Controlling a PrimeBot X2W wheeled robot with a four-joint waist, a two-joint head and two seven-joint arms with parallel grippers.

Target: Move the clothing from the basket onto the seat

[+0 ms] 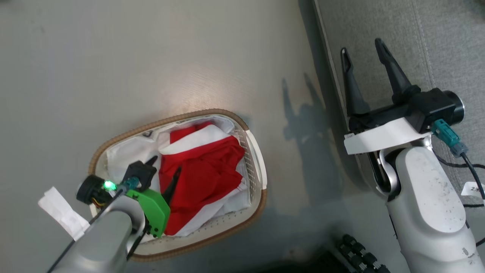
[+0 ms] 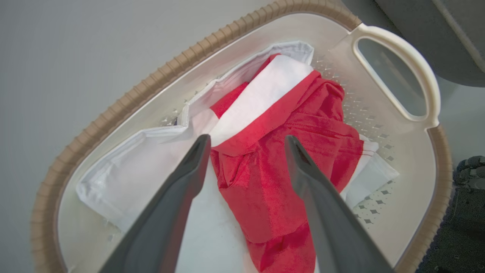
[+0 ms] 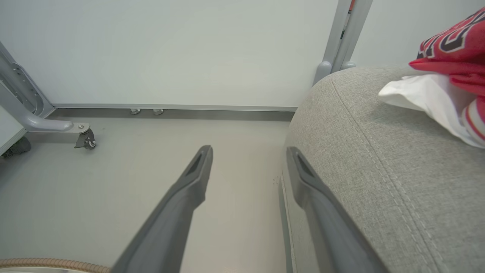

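Clothing (image 2: 265, 189) lies beneath left gripper (image 2: 247, 138) (jaws wide).

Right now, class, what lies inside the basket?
A crumpled red jersey with white trim lies on white clothing inside the basket. Anything beneath the cloth is covered from view.

Crumpled red clothing (image 2: 273, 167) in basket (image 2: 113, 110)

Right of the right gripper (image 3: 250, 151), the jersey (image 3: 454, 41) on the seat (image 3: 379, 170) runs off the edge, its lettering unreadable. The left forearm (image 1: 102, 239) hides part of the basket (image 1: 182, 116) rim.
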